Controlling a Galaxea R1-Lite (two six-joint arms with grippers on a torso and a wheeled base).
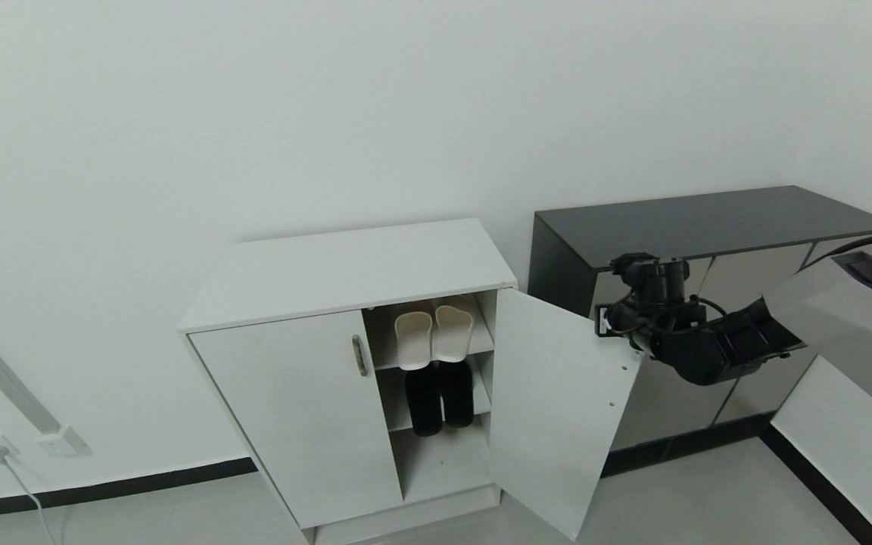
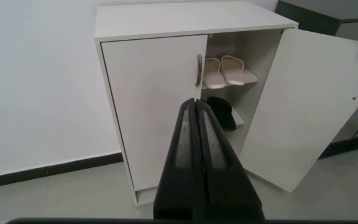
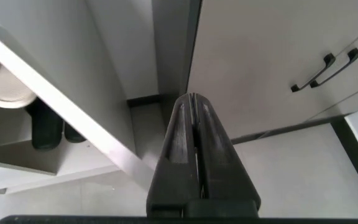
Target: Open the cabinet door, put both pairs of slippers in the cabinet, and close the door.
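The left gripper (image 2: 196, 109) has its jaws pressed flat together with nothing between them. It hangs in the air in front of the cabinet (image 1: 345, 272), pointing toward the handle (image 2: 199, 70) of the closed left door (image 1: 292, 409) and well apart from it.

The right gripper (image 1: 604, 322) is likewise clenched on nothing. Its tips are just beside the free edge of the open right door (image 1: 557, 409), near that door's top corner; whether they touch the panel cannot be told. In the head view this gripper sits at 3 o'clock from the cabinet opening, with the dark sideboard (image 1: 708, 219) behind it at 2 o'clock.

The right door stands swung out wide, its inner face showing. Inside the cabinet, the white slippers (image 1: 434, 337) lie side by side on the upper shelf. The black slippers (image 1: 440, 397) lie side by side on the shelf directly below, at 6 o'clock from the white pair.
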